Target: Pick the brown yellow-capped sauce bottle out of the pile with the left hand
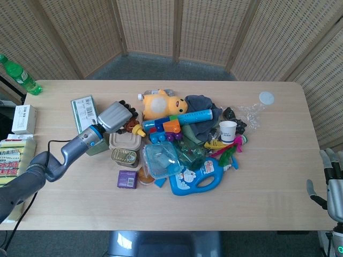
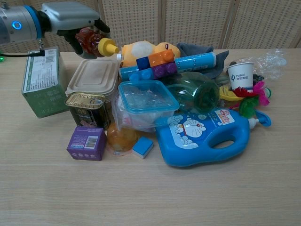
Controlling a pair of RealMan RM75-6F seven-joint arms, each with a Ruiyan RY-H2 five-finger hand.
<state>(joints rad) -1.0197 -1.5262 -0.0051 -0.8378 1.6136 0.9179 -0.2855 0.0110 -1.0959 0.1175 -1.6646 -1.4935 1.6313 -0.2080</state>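
Note:
My left hand (image 1: 113, 116) (image 2: 66, 15) grips the brown sauce bottle (image 2: 89, 37) with the yellow cap (image 2: 107, 47) (image 1: 139, 130), held in the air above the beige lidded box (image 2: 93, 76) at the pile's left side. The bottle lies nearly sideways, its cap pointing toward the yellow plush toy (image 2: 143, 48). In the head view the bottle (image 1: 130, 126) shows just past the hand. My right hand (image 1: 333, 183) hangs off the table's right edge, fingers apart, holding nothing.
The pile holds a toy-block stack (image 2: 153, 65), a clear container with a teal lid (image 2: 143, 98), a blue detergent bottle (image 2: 205, 135), a tin can (image 2: 87, 108), a purple box (image 2: 86, 142) and a paper cup (image 2: 240, 75). A green box (image 2: 42, 86) stands at the left.

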